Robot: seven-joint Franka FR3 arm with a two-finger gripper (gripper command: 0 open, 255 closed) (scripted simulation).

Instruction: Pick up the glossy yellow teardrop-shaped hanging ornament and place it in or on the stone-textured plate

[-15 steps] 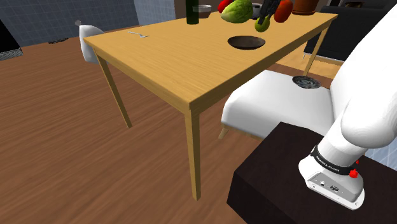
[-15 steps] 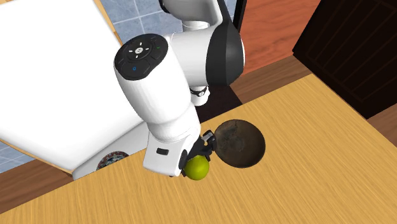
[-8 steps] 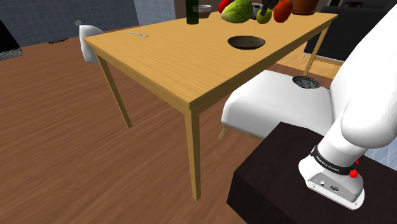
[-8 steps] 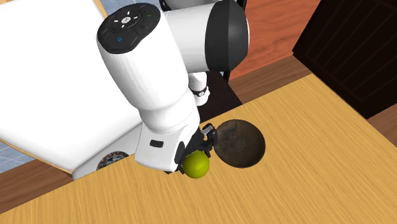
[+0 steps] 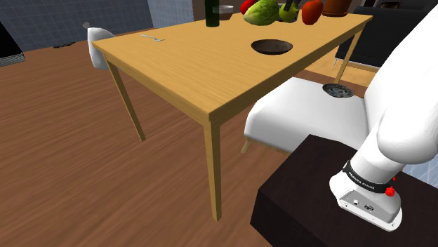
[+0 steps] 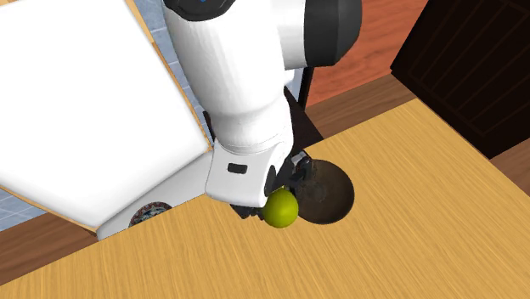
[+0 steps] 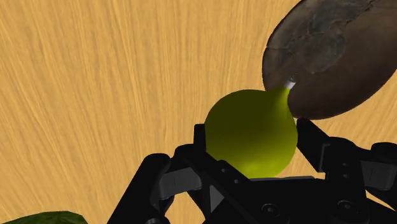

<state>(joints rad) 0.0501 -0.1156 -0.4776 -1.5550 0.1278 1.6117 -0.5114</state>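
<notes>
fingers (image 7: 313,145) are clamped on the yellow-green teardrop ornament (image 7: 251,133), one on each side of its fat belly, so it's properly gripped and not just sitting between them. it looks to be hanging clear of the tabletop (image 7: 114,83), though i can't tell how high.

the bit that matters: the ornament's long axis runs from the palm out past the fingertips. the pointy end with the little silver cap leans toward the dark, stone-looking plate (image 7: 331,57). seen along the fingers, the cap just overlaps the plate's near rim, while the belly sits over bare wood. so the plate is ahead of the fingertips and off toward one finger's side, close by. my guess is a short move along that line puts the belly over the dish, then lower and let go.

room to move: nothing stands between the fingers and the plate. in the second exterior view the ornament (image 6: 280,208) is just beside the plate (image 6: 335,200). the plate lies near the tabletop's edge, with the arm's wrist crowding over that side. back by the palm, on the other finger's side, there's a green thing (image 7: 38,218), well out of the path.

one worry: it's round and glossy, so it may roll on a shallow plate. i'd release low and centred.
</notes>
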